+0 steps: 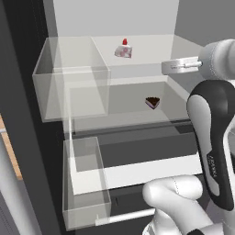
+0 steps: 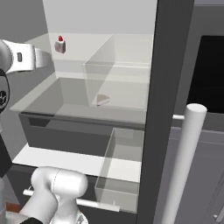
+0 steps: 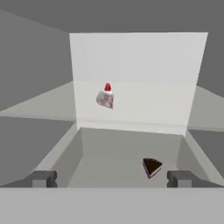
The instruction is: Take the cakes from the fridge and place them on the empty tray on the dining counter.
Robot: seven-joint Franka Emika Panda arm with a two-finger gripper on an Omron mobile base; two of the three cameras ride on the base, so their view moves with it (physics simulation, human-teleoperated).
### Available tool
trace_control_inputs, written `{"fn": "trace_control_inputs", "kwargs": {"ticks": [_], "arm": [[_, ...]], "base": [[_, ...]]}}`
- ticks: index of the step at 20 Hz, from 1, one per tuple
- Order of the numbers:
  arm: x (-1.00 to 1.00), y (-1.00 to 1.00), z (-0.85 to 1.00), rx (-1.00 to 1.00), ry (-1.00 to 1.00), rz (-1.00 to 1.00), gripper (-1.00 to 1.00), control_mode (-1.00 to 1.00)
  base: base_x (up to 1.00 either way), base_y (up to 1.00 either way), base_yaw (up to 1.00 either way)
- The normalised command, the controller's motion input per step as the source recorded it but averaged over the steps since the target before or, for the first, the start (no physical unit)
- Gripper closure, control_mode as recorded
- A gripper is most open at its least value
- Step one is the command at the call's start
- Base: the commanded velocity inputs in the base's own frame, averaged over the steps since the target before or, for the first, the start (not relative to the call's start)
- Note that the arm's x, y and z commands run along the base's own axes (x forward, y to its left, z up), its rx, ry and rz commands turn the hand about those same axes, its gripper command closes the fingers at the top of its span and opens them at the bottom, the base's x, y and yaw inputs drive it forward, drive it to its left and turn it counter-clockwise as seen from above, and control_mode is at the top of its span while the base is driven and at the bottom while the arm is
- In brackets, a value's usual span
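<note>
Hand (image 3: 112,178) wide open, empty, facing into the open fridge (image 1: 114,18). Chocolate cake (image 3: 152,167) lies just beyond the fingers (image 3: 43,178) on the lower shelf (image 1: 124,117); white cake with the berry (image 3: 105,97) sits on the upper shelf (image 1: 142,57).

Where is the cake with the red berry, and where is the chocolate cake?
White cake with the red berry (image 1: 123,50), left base view, on its white side.
Chocolate cake (image 3: 152,167), hand view, on its dark top.
</note>
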Motion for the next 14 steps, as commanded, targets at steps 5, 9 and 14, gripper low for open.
{"fn": "trace_control_inputs", "kwargs": {"ticks": [5, 9, 14], "arm": [[0.37, 0.16, 0.14, 0.00, 0.00, 0.01, -1.00, -1.00], [0.59, 0.41, 0.00, 0.00, 0.00, 0.05, -1.00, -1.00], [0.68, 0.23, -0.04, 0.00, 0.00, 0.04, -1.00, -1.00]], "base": [[0.00, 0.00, 0.00], [0.00, 0.00, 0.00], [0.00, 0.00, 0.00]]}}
